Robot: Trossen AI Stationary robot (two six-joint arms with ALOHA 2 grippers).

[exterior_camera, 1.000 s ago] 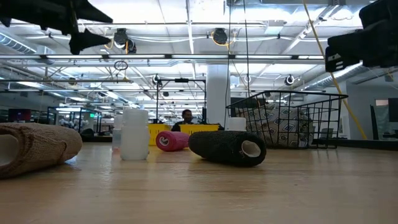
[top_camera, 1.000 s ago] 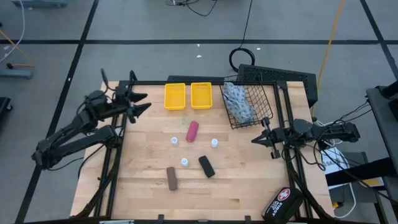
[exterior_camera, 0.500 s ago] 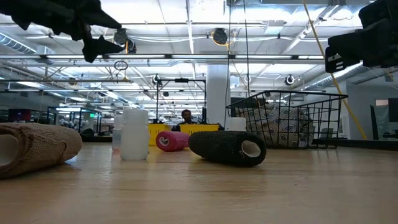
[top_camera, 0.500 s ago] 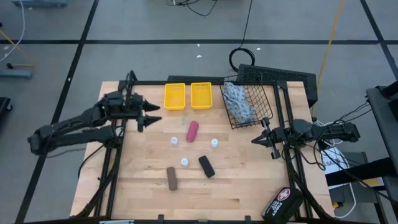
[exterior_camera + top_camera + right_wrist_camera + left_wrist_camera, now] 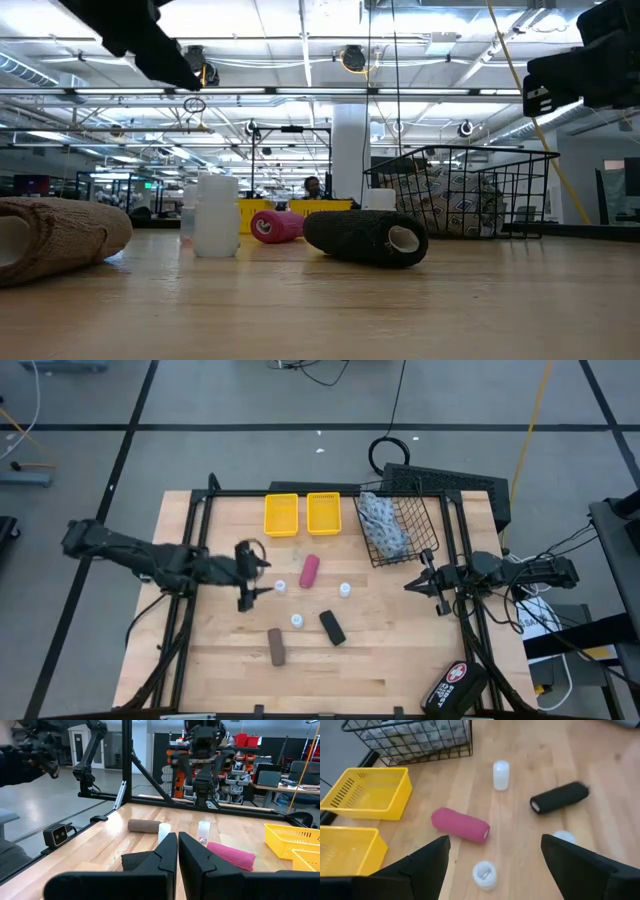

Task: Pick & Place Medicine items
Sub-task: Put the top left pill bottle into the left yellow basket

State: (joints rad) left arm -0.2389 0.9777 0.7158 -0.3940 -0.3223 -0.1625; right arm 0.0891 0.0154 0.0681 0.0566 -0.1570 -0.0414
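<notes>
From where I stand, the left gripper [image 5: 252, 570] hangs with its fingers spread wide and empty over the wooden table [image 5: 390, 660], just beside one small white bottle [image 5: 281, 587] and close to the magenta capsule-shaped tube [image 5: 309, 571], which lies on its side with its long axis running from the table's near edge toward the two yellow plastic baskets [image 5: 302, 514] at the back. The black cylindrical roll [image 5: 331, 627] lies slantwise near the middle, the brown cylindrical roll [image 5: 275, 646] lies near the front pointing front to back, and the blue-white patterned soft pouch [image 5: 382, 521] sits inside the black wire basket [image 5: 425, 532]. The right gripper [image 5: 424, 582] waits at the table's right edge with its fingers pressed together on nothing.
</notes>
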